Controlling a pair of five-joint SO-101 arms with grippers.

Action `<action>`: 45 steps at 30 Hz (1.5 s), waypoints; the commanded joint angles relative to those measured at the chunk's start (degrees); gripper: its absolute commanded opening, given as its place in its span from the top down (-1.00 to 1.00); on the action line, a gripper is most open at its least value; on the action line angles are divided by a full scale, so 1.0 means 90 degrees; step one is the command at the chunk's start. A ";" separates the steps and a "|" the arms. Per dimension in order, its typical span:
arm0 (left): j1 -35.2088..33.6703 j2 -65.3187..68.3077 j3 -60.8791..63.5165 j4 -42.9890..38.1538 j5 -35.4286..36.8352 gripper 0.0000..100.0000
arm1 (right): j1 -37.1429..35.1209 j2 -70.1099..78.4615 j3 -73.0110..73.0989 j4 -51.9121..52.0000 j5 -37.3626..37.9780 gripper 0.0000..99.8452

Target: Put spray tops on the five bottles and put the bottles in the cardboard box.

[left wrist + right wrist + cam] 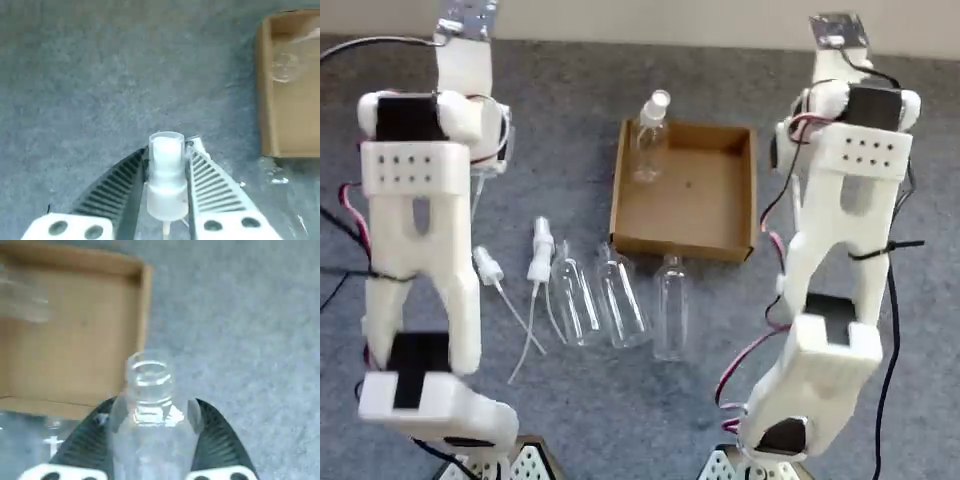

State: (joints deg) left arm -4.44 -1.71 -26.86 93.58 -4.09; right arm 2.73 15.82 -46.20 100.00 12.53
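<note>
In the left wrist view my left gripper (167, 145) is shut on a white spray top (166, 170), held above the grey carpet to the left of the cardboard box (265, 90). My right gripper (150, 407) is shut on a clear bottle (147, 385) with a bare neck, just off the box's (145, 300) right side. A bottle with a spray top on it (648, 140) lies over the left part of the box (680, 245). Three uncapped bottles (620, 300) lie side by side in front of the box. Three loose spray tops (540, 250) with thin tubes lie to their left.
The left arm (415, 200) and right arm (850, 200) stand tall on either side of the box, covering their own grippers from above. Cables hang along both arms. Bare grey carpet lies between the arm bases, in front of the bottles.
</note>
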 commanded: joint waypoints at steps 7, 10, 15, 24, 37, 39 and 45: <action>0.0884 -0.2926 0.1402 0.0166 -0.0078 0.95 | -0.1109 -0.2212 0.1792 -0.1226 -0.0596 0.99; 0.1050 -0.3590 0.1724 0.0166 -0.0078 0.95 | -0.1441 -0.3228 0.3424 -0.2232 -0.0840 0.99; 0.1411 -0.4459 0.1773 -0.0059 -0.0059 0.95 | -0.2359 -0.5573 0.7165 -0.4694 -0.0899 0.99; 0.2046 -0.4801 0.1753 -0.2139 0.0752 0.95 | -0.3551 -0.7487 1.0232 -0.6042 -0.0733 0.99; 0.3053 -0.4752 0.2359 -0.4366 0.1309 0.97 | -0.4205 -0.9685 1.1844 -0.5954 -0.0078 0.99; 0.3131 -0.4752 0.2691 -0.4669 0.1319 0.99 | -0.4176 -1.0115 1.2361 -0.6530 -0.0498 0.99; 0.3551 -0.4791 0.3267 -0.4923 0.1319 0.99 | -0.4166 -1.1336 1.3719 -0.7233 -0.0567 0.99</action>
State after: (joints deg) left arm 25.80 -44.35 2.15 51.47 7.08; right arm -34.46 -81.67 74.77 37.41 8.13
